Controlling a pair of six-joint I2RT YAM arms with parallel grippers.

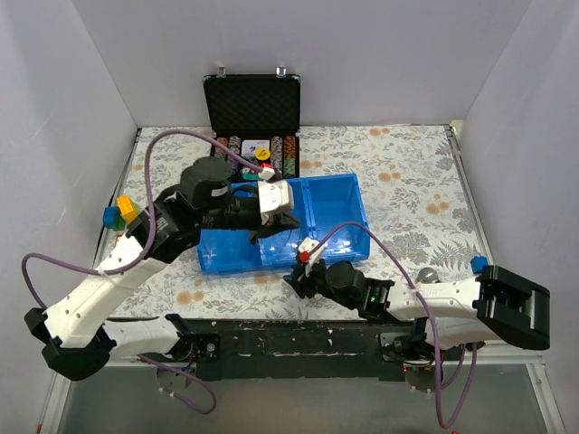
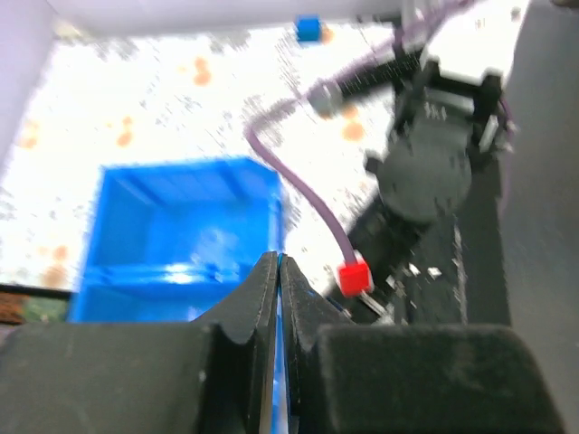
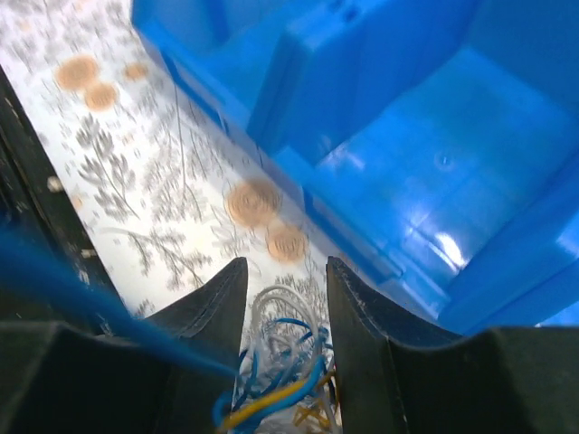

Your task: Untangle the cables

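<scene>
The cables [image 3: 285,362] are a small clump of white, blue and yellow loops held up over the flowered cloth just in front of the blue tray [image 3: 407,181]. My right gripper [image 3: 283,289] straddles the clump, and the cords touch both fingers. The jaws stand narrowly apart. One blue strand runs taut from the clump off to the left. My left gripper [image 2: 279,271] is shut on a thin blue strand over the tray's [image 2: 181,226] front edge. In the top view the left gripper [image 1: 270,233] is over the tray [image 1: 335,194]. The right gripper [image 1: 295,280] is at the tray's near edge. The clump is hidden there.
An open black case [image 1: 251,99] with poker chips stands behind the tray. Coloured blocks [image 1: 120,212] sit at the left table edge and a blue block [image 1: 479,264] at the right. Mauve cables loop over both arms, with a red plug [image 2: 353,276] on the right wrist.
</scene>
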